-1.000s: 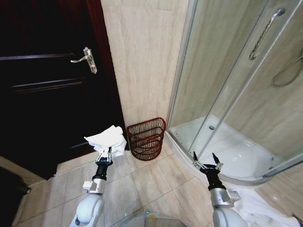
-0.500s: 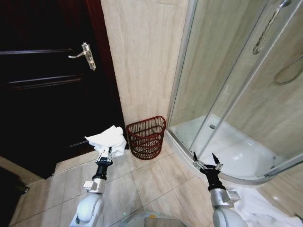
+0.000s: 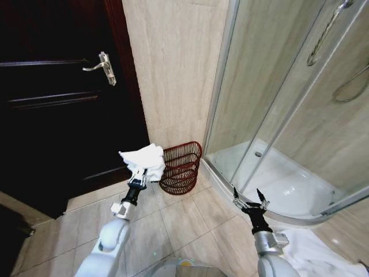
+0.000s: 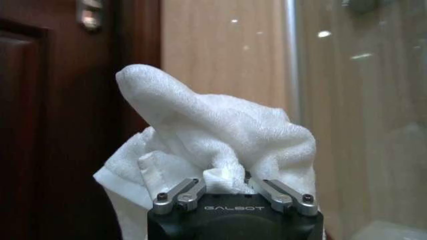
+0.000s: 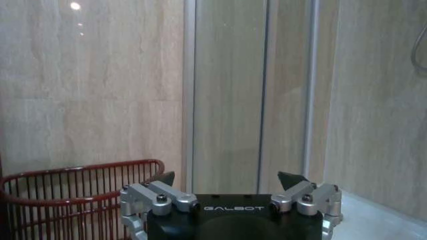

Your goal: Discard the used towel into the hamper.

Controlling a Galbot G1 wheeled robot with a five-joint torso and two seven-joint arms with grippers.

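- My left gripper (image 3: 138, 177) is raised just beside the hamper (image 3: 181, 167), on its door side, arm stretched forward, fingers clamped on the towel (image 3: 143, 157).
- My right gripper (image 3: 249, 201) hangs lower, well apart from the hamper, fingers spread wide.

Soft white terry-cloth towel (image 3: 144, 157); hamper (image 3: 181, 167) seemingly red-brown coated wire; glossy dark wood door (image 3: 57, 104).

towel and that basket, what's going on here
The left tool is shut on a white towel and holds it up beside the red wire hamper, at its rim on the door side. The towel is not in the hamper yet. The right tool hangs open near the shower, holding nothing.
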